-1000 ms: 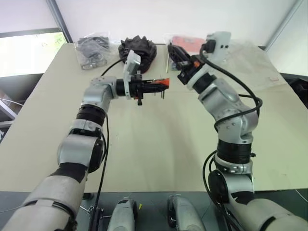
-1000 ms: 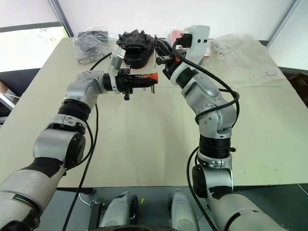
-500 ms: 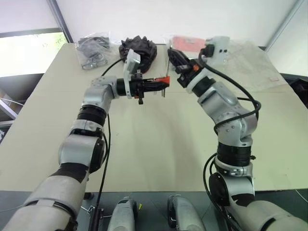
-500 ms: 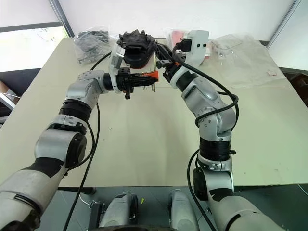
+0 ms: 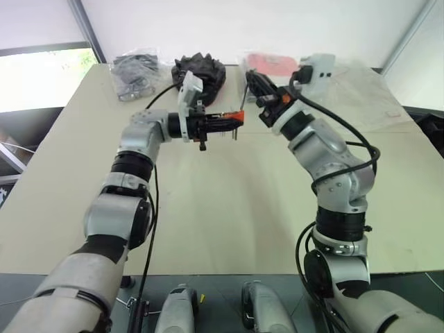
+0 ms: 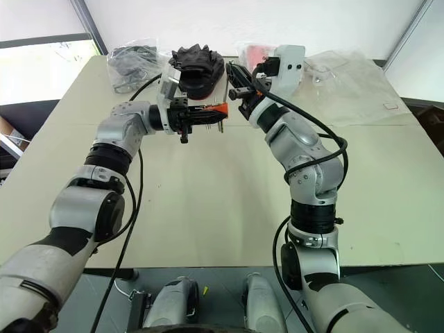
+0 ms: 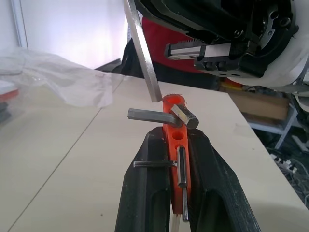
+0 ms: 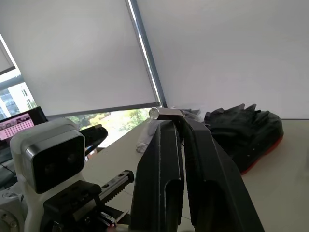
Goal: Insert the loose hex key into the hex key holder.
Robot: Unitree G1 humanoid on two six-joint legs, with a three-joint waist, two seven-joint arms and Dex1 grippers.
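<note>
My left gripper (image 7: 176,138) is shut on the hex key holder (image 7: 175,131), an orange block with dark keys sticking out, and holds it level above the table (image 5: 229,201). In the head views the holder (image 5: 236,117) points toward my right gripper (image 5: 254,80). That gripper (image 8: 175,123) is shut on the loose hex key (image 7: 143,54), a grey rod whose short bent end (image 8: 167,113) shows above the fingers. The rod's lower tip sits right at the holder's free end. I cannot tell whether it touches or enters a hole.
At the table's far edge lie a black glove-like bundle (image 5: 200,70), a clear bag of dark parts (image 5: 134,71), a bag with a red item (image 5: 272,62) and crumpled clear plastic (image 5: 361,80). The beige tabletop in front of my arms is bare.
</note>
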